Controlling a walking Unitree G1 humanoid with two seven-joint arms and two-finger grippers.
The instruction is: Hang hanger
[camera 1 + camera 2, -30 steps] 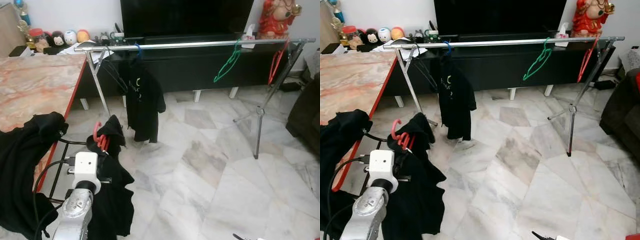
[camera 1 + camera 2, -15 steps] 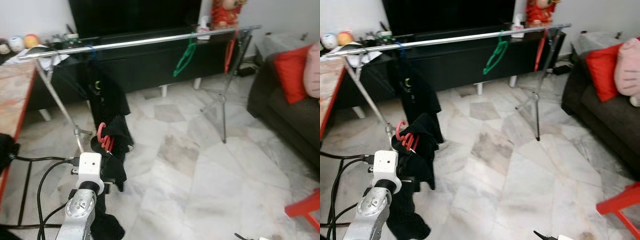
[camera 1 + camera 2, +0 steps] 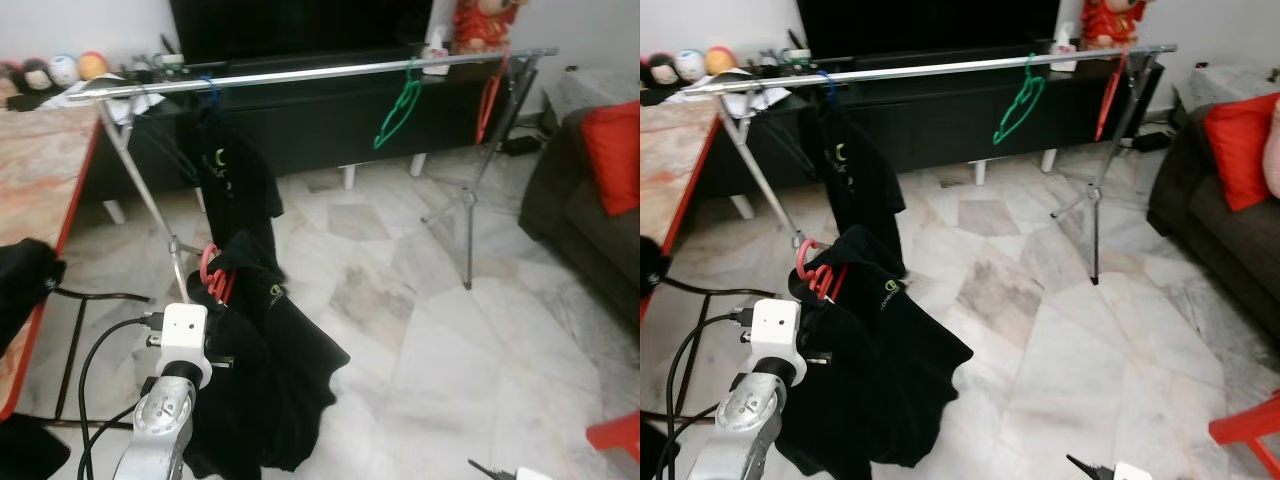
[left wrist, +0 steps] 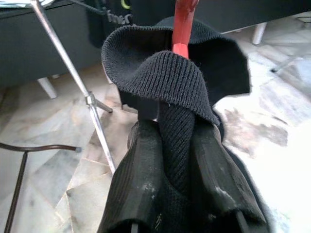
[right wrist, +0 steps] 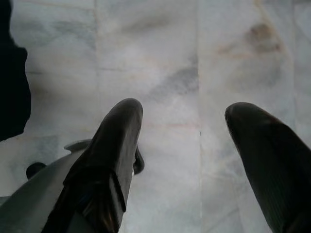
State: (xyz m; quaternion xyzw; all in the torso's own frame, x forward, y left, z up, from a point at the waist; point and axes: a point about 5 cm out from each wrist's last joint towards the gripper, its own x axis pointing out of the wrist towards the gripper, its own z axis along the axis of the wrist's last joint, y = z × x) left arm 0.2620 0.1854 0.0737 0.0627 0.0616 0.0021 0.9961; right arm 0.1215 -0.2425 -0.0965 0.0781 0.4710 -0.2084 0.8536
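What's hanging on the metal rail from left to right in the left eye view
Blue hanger carrying a black shirt → empty green hanger → empty red hanger at the rail's right end.

Ribbed black knit garment (image 4: 180, 92), glossy red plastic hanger (image 4: 183, 24), shiny metal rail (image 3: 300, 75), polished marble floor (image 3: 460, 350).

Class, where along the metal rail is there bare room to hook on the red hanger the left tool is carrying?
Free: the rail between the hung black shirt and the green hanger. Tighter: between green hanger and red hanger at the far end.
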